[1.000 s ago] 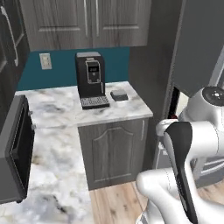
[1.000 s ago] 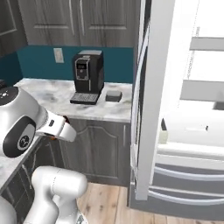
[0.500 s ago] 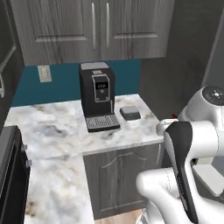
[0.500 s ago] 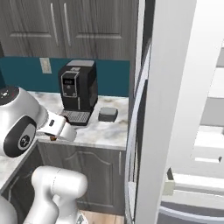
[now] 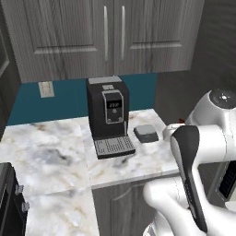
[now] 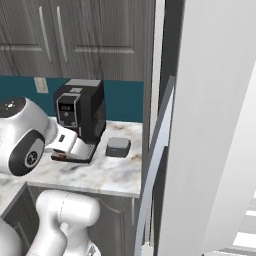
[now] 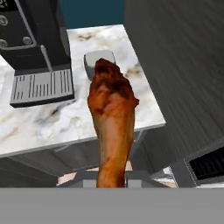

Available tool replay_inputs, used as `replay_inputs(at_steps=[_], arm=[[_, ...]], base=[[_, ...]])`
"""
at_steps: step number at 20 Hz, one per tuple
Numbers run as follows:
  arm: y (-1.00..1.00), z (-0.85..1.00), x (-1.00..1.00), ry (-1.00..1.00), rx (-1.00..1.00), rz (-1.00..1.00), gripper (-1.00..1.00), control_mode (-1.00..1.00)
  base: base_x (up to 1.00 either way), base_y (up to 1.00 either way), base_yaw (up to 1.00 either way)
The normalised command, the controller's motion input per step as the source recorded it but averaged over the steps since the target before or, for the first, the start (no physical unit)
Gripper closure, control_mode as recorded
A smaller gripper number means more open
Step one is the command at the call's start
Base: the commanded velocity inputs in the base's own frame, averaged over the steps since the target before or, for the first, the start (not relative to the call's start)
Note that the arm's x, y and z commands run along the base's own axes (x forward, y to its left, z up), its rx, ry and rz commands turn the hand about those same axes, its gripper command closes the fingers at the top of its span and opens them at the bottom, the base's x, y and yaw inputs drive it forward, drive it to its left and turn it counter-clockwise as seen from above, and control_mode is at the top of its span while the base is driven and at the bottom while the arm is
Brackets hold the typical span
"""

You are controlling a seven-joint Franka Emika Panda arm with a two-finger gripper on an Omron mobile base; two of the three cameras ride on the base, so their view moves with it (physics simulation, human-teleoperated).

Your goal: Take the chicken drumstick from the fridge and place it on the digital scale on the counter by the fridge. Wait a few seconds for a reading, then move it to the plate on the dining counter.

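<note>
Holding the chicken drumstick by its thin bone end, the gripper is closed tight on it, thick browned end pointing away from the hand. The meat hangs in the air, off the front edge of the marble worktop and above the dark cabinet fronts below. In the hand view its thick end overlaps the digital scale, which sits further back on the worktop.

From the left base view the scale lies flat on the worktop, just beside the black coffee machine, apart from it, near the worktop's right end. The machine has a small lit display on its front; the characters are too small for me to read. A pale wall socket sits on the teal backsplash.

From the right base view the fridge rises close by, its pale door open edge-on next to the scale, and the drumstick shows as a small brown tip at the arm's end.
</note>
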Motion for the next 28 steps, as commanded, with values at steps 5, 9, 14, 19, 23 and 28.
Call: replay_inputs(at_steps=[5, 9, 14, 19, 23, 28], arm=[[-0.18, -0.24, 0.62, 0.00, 0.00, 0.00, 1.00, -1.00], [-0.19, -0.22, 0.74, 0.00, 0.00, 0.01, 1.00, -1.00], [-0.09, -0.52, 0.73, 0.00, 0.00, 0.05, 1.00, -1.00], [-0.07, -0.67, 0.87, 0.00, 0.01, 0.08, 1.00, -1.00], [-0.15, -0.40, 0.76, -0.02, 0.00, 0.08, 1.00, -1.00], [-0.14, -0.06, 0.70, 0.00, 0.00, 0.02, 1.00, -1.00]], base=[[0.00, 0.00, 0.00], [0.00, 0.00, 0.00], [0.00, 0.00, 0.00], [0.00, 0.00, 0.00], [0.00, 0.00, 0.00], [0.00, 0.00, 0.00]])
